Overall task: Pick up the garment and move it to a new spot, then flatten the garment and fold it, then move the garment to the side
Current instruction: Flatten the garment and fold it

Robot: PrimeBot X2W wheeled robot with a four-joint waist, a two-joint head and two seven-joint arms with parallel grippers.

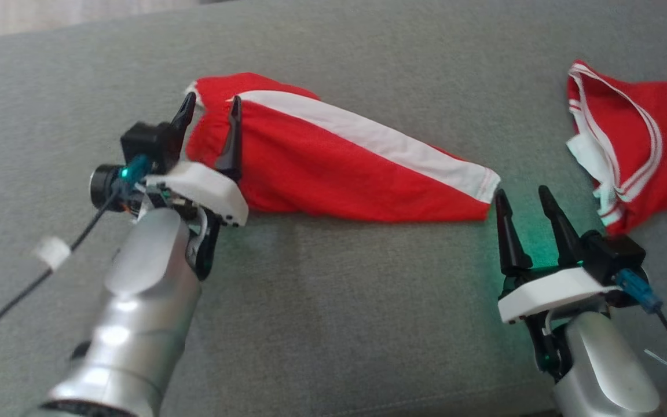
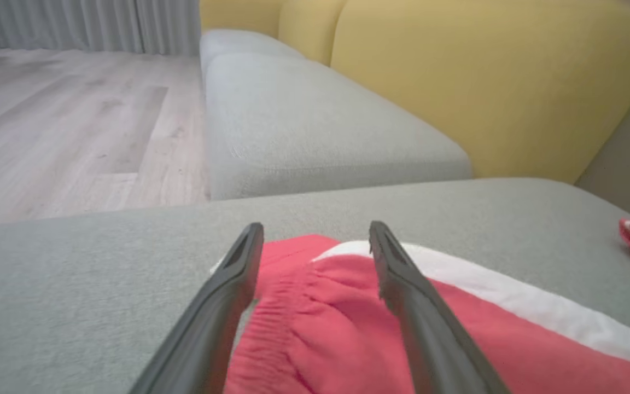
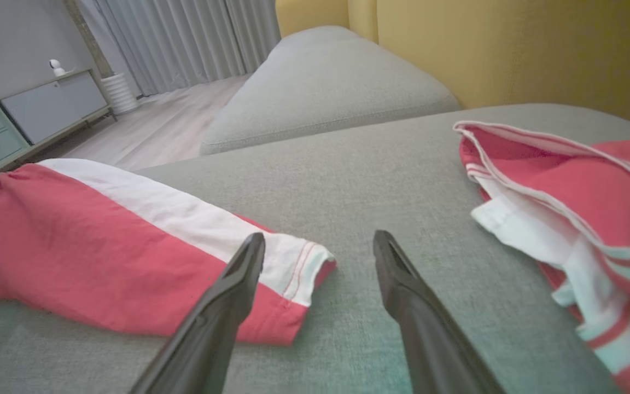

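Two red pieces of clothing on the grey sofa cushion (image 1: pixel 333 301) here. The garment (image 1: pixel 333 168) is a pair of red shorts with a wide white side stripe and a gathered elastic waistband, lying stretched out across the middle. Over at the waistband end the left gripper (image 1: pixel 212 101) is spread wide, fingers either side of the fabric, nothing pinched. By the hem corner the right gripper (image 1: pixel 523 194) is spread too, and empty. A crumpled red-and-white jersey (image 1: pixel 640 145) sits off to the right.
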